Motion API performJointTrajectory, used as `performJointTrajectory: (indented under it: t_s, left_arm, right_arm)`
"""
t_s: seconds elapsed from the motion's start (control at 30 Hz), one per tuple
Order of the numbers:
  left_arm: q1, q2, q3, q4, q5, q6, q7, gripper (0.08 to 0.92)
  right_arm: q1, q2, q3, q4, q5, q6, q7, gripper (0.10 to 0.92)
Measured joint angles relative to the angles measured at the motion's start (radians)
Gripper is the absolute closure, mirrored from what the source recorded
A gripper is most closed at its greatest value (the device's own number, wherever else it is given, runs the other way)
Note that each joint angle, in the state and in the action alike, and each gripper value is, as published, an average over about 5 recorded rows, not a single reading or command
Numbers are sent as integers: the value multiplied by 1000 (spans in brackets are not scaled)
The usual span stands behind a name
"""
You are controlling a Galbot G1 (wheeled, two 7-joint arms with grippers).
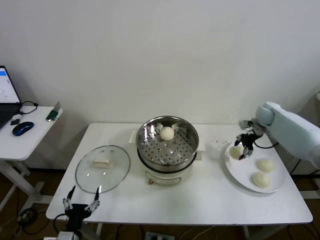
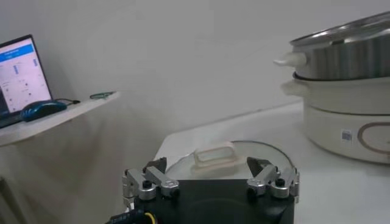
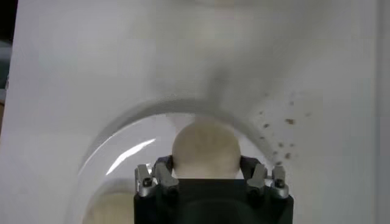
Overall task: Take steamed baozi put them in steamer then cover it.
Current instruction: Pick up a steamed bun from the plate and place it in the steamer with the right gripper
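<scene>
right arm [image 1: 295, 131]: smooth pale grey-white shell, rounded joint | cable: thin black, looped at wrist | right gripper [image 3: 210, 172]: black body, silver finger mounts, black screws | left gripper [image 1: 80, 203]: black, black-tipped fingers

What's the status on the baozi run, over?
Right gripper shut on a baozi on the plate. Left gripper open, above the table edge. One baozi in the steamer; cover off. Nothing in the way.
</scene>
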State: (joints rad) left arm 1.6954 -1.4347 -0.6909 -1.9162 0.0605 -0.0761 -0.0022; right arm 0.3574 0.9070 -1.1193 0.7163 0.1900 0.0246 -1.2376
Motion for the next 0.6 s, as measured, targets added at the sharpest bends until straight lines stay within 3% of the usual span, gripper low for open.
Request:
performJointTrajectory:
  t_s: [0.6]
  left_arm:
    - [23,13,56,-58,23,4,1,177]
  right_arm:
    - [347,275,-294,79,440,-165,58,321]
